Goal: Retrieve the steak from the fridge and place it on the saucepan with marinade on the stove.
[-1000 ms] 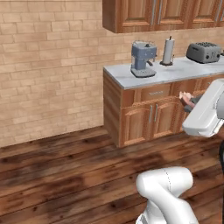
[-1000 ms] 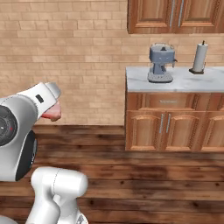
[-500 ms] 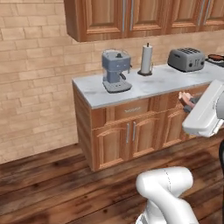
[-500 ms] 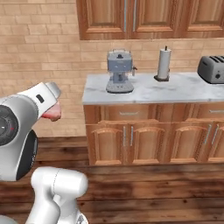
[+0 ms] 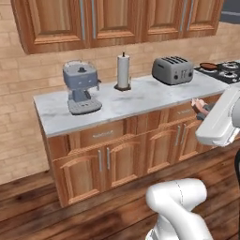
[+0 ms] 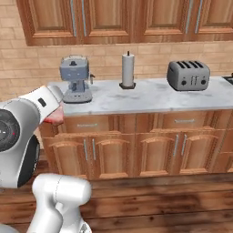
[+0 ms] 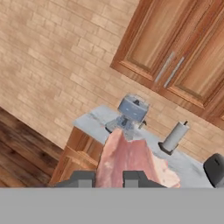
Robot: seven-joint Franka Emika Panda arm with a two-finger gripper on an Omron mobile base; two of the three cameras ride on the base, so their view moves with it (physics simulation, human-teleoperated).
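Observation:
The steak, a pinkish-red slab with paler edges, sticks out from between my two dark fingertips, and my gripper is shut on it. From the left base camera the steak shows at the end of my white arm, in front of the cabinet drawers at the right. The right base view has the steak under my hand at the left. The saucepan with reddish-brown marinade sits on the black stove at the far right of the counter. The fridge is out of view.
A marble counter on wooden cabinets carries a grey coffee machine, a paper towel holder and a silver toaster. Wooden wall cabinets hang above. A dark wooden floor lies in front.
The whole picture has slid left as the base drives along the counter. The toaster, then the stove and saucepan, have come into view at the right. The steak stays gripped.

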